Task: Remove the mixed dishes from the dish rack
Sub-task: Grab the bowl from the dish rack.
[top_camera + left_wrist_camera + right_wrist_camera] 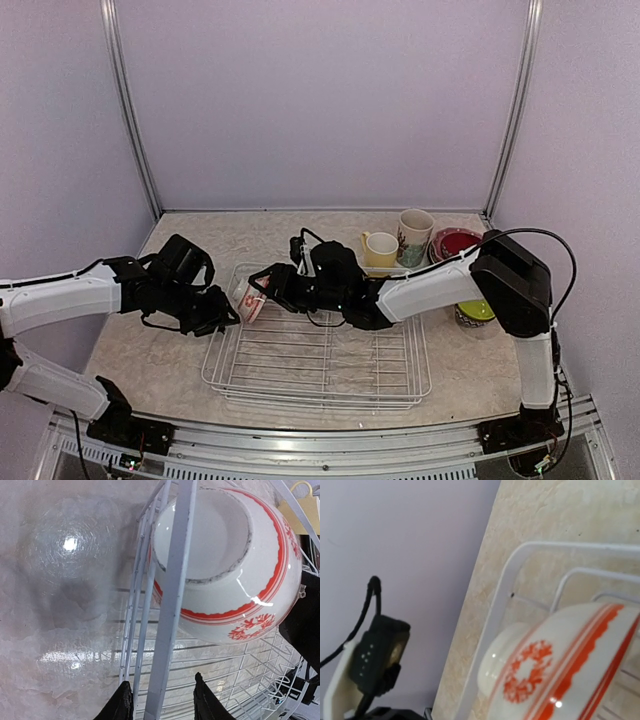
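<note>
The red-patterned bowl (248,301) is tipped on its side at the far left corner of the wire dish rack (322,385), and my right gripper (264,291) is closing on it. In the left wrist view the bowl (235,570) shows its foot ring, above the rack's grid. My left gripper (226,316) stands partly shut beside it, its fingers (120,706) on either side of the rack's left rim wire (170,600). The right wrist view shows the bowl (555,660) close up over the rack rim (500,605); its own fingers are out of frame.
Back right on the table stand the pale yellow mug (380,248), the tall floral cup (414,235) and stacked plates topped by a red one (455,243). The lime-green bowl (475,312) sits behind the right arm. Part of the left arm (377,650) is in the right wrist view.
</note>
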`<state>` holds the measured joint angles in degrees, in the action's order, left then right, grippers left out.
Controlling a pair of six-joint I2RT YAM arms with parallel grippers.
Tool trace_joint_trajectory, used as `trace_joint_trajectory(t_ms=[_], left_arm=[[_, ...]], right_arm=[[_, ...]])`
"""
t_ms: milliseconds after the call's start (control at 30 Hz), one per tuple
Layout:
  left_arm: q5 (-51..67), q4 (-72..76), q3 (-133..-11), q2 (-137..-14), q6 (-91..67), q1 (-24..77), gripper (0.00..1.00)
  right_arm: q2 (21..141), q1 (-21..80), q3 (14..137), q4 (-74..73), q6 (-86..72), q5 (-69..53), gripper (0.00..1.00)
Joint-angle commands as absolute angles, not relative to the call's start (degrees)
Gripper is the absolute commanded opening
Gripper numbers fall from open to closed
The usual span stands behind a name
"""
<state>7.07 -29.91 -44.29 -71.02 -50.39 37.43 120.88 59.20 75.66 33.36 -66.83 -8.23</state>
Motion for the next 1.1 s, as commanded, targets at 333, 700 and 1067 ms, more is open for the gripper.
trace_joint_trajectory(t_ms=[333,700,1067], left_arm=[[6.1,-29.5,-43.0,-70.6,-51.0,38.2,0.38],[5.4,-31.2,-44.1,-69.1,-50.5,37.5,0.38],[2.8,-38.0,-48.3,-64.5,-49.2,37.3,0.46]], right_arm=[[125.1,59.6,80.0,31.9,-68.3,-9.4,0.24],[120.5,59.7,76.5,32.8,-65.7,-10.0,0.00],[114.1,59.6,75.9,28.1,-47.8,-20.2,0.00]])
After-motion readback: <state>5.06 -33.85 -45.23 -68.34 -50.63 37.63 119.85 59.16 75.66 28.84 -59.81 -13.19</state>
